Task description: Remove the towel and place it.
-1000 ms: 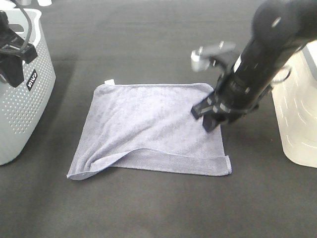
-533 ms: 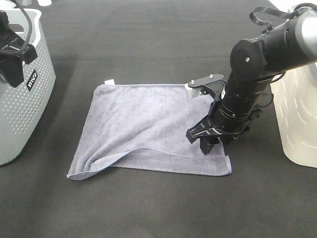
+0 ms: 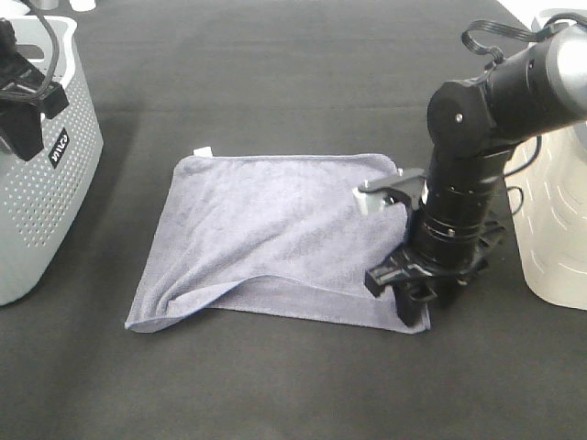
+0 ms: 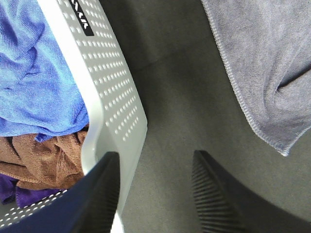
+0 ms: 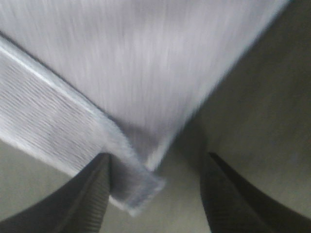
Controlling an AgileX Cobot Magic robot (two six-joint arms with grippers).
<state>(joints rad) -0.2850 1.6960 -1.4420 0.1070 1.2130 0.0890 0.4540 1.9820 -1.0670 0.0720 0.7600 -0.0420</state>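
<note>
Spread on the dark matte worktop (image 3: pixel 275 73): the square grey-lavender microfibre towel (image 3: pixel 275 234). Lies nearly flat between the two containers, touching neither, with one raised fold running toward its near-left corner and a small white tag (image 3: pixel 203 151) at the far-left corner.

Down at the towel's near-right corner: the right claw (image 3: pixel 415 298), black, pointing at the worktop. Stands released in the right wrist view (image 5: pixel 155 189) – two dark fingers (image 5: pixel 92 194) spread wide, the hemmed corner of the towel (image 5: pixel 146 63) lying in the gap. Too blurred to tell whether either finger touches the cloth.

Just beside that arm, at the right edge: a tall cream ribbed plastic bin (image 3: pixel 550 220).

At the left edge: a pale grey perforated plastic basket (image 3: pixel 46 211). Holds a bright blue cloth (image 4: pixel 34 73) above a brown cloth (image 4: pixel 43 160).

Above the basket's rim: the left claw (image 3: pixel 27 128), well apart from the towel. Released too – fingers parted with nothing between them (image 4: pixel 155 189), one over the basket wall (image 4: pixel 112 97), the other over bare worktop, the towel's edge (image 4: pixel 272 63) off to the side.
</note>
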